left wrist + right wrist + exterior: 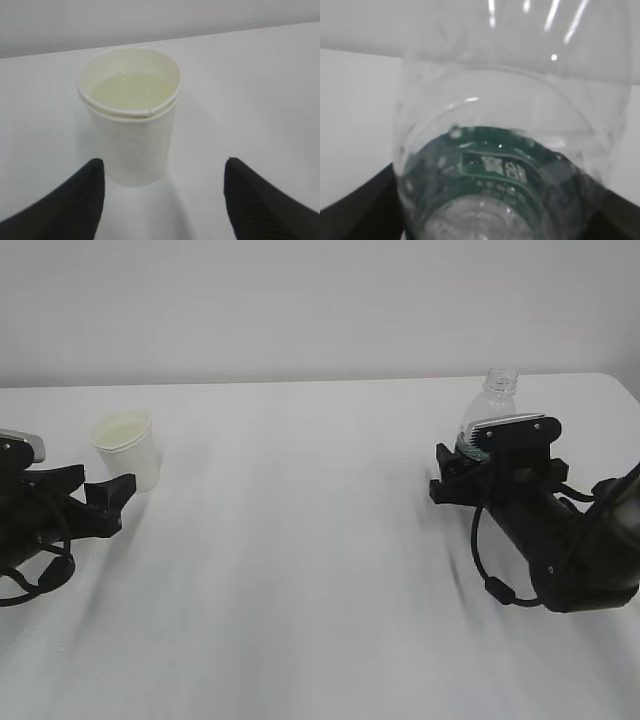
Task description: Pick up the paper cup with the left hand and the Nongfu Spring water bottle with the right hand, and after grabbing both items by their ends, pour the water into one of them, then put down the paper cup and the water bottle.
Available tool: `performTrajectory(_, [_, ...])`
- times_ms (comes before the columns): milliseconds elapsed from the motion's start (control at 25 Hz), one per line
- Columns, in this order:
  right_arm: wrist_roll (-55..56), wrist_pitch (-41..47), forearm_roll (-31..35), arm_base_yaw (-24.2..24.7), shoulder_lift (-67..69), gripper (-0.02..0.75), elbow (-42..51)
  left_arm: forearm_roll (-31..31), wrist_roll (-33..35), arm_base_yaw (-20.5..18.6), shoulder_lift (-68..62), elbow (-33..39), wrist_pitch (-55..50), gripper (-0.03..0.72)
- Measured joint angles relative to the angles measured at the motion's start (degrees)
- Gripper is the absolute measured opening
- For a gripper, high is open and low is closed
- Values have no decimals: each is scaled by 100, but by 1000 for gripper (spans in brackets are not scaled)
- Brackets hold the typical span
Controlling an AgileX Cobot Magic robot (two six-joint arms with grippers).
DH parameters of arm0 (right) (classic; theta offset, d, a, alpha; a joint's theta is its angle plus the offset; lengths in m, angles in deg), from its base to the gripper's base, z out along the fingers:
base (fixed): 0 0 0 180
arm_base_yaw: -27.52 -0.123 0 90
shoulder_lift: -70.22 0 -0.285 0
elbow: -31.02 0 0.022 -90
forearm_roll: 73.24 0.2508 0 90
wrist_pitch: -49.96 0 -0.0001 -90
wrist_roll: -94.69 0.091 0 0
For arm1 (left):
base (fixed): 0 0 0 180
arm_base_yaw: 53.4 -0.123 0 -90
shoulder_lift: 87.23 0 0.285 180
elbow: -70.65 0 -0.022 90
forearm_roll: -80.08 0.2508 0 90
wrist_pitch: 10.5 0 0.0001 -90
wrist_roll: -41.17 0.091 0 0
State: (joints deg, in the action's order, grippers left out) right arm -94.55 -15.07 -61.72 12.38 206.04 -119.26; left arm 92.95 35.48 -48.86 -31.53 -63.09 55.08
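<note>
cup: small off-white tapered paper cup (131,117) stands upright on the white table (300,540), far left side; pale yellowish liquid shows inside it.
left jaws: black left gripper (165,200) spread wide, holding nothing. Cup sits just ahead of the fingertips, slightly left of centre, not between them and not touching.
bottle: small clear ribbed plastic bottle with dark green label (492,410), uncapped, upright at the right side of the table; looks near empty, though I can't be sure.
right jaws: black right gripper (478,472) straddles the bottle's lower body. Right wrist view is too close to show contact, so grip or release: cannot tell.
key relation: both long axes vertical; each arm is next to its own item, well apart across the table.
judgement: pour looks done, both items down. Left is clear; right needs to come straight back without tipping the bottle.
</note>
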Motion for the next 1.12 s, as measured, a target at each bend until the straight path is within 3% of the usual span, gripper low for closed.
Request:
performTrajectory(840, [0, -38, 158, 0, -711, 615, 958, -10, 107, 0, 2, 6, 0, 533])
performTrajectory(1120, [53, -38, 116, 0, -1040, 614, 1265, -292, 256, 0, 301, 335, 0, 533])
